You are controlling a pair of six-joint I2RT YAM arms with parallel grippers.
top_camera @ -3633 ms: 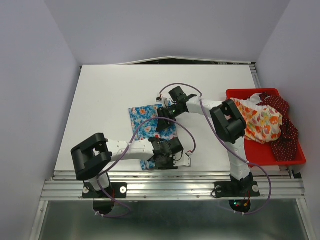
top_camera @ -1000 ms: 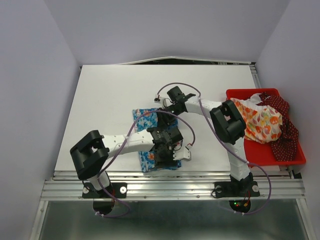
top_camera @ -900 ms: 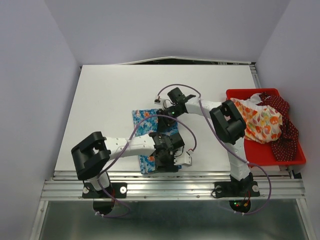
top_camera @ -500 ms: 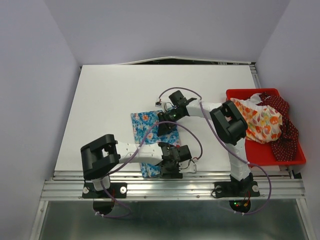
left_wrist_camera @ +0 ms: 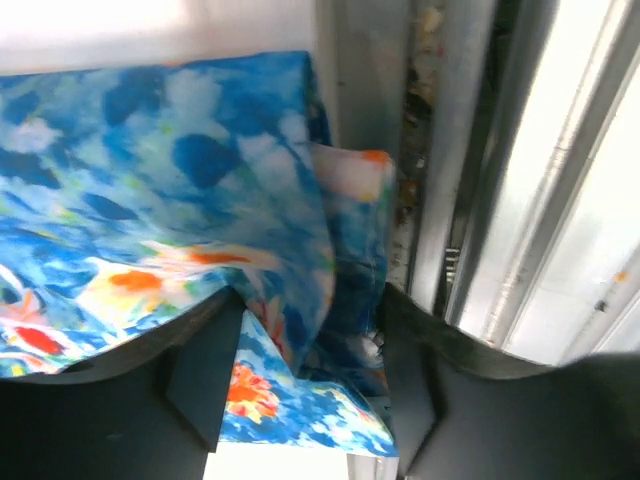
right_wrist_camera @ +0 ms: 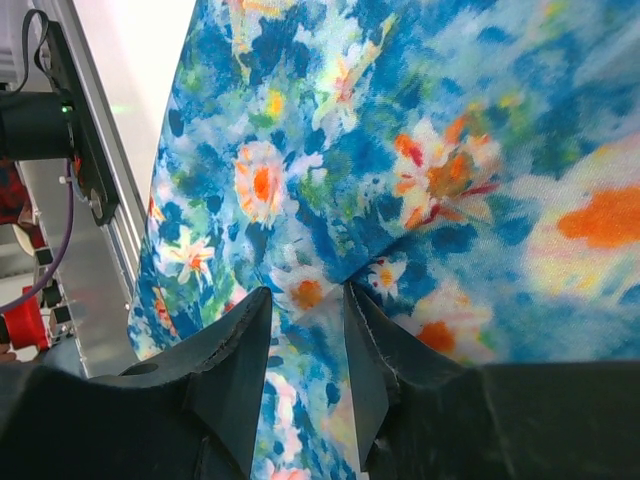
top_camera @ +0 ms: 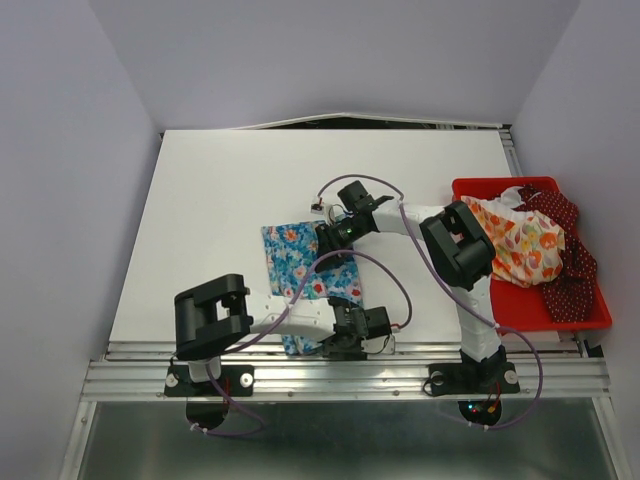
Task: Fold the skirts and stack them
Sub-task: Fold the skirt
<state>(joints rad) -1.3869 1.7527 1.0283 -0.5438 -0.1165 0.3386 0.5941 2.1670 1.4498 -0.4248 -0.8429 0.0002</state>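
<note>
The blue flowered skirt (top_camera: 298, 268) lies flat near the table's front edge. My left gripper (top_camera: 352, 334) is low over its near right corner. In the left wrist view a raised fold of the blue skirt (left_wrist_camera: 300, 290) stands between the wide-apart fingers of the left gripper (left_wrist_camera: 312, 312). My right gripper (top_camera: 328, 243) rests on the skirt's far part, in from the corner. There the right gripper (right_wrist_camera: 305, 292) presses open on the blue cloth (right_wrist_camera: 400, 120), a small crease between its tips. The cream skirt (top_camera: 525, 245) and the dark red skirt (top_camera: 570, 285) lie heaped in the tray.
A red tray (top_camera: 470, 187) sits at the table's right edge. The metal rail (left_wrist_camera: 480, 200) runs along the table's front edge, right beside the left gripper. The white table (top_camera: 230, 190) stretches left and behind the skirt.
My left arm has drawn back toward the front edge and come down at the skirt's near right corner. The right gripper has stayed on the skirt's far part, its jaws narrowing a little.
</note>
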